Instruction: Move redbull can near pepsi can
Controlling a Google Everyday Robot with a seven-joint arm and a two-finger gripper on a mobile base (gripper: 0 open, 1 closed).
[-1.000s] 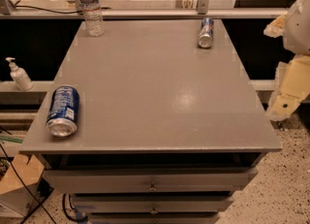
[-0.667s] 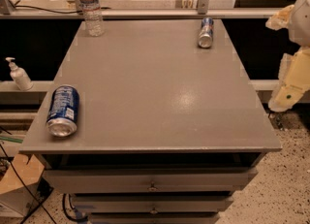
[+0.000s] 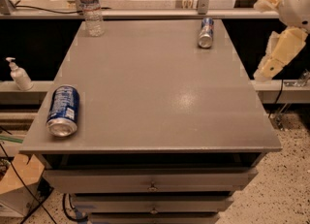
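Observation:
The slim blue-and-silver redbull can (image 3: 206, 32) lies on its side near the far right corner of the grey table (image 3: 155, 87). The wider dark-blue pepsi can (image 3: 63, 110) lies on its side near the front left edge, silver top facing front. My gripper (image 3: 260, 40) hangs off the table's right side, level with the far half. Its cream fingers (image 3: 278, 53) are spread open and hold nothing. It is to the right of the redbull can and apart from it.
A clear water bottle (image 3: 91, 7) stands upright at the far left corner. A soap dispenser (image 3: 19, 75) stands on a lower ledge left of the table. A railing runs behind the table. Drawers sit under the table's front edge.
My gripper has come a little leftward, toward the table's right edge. Both cans and the bottle have not moved.

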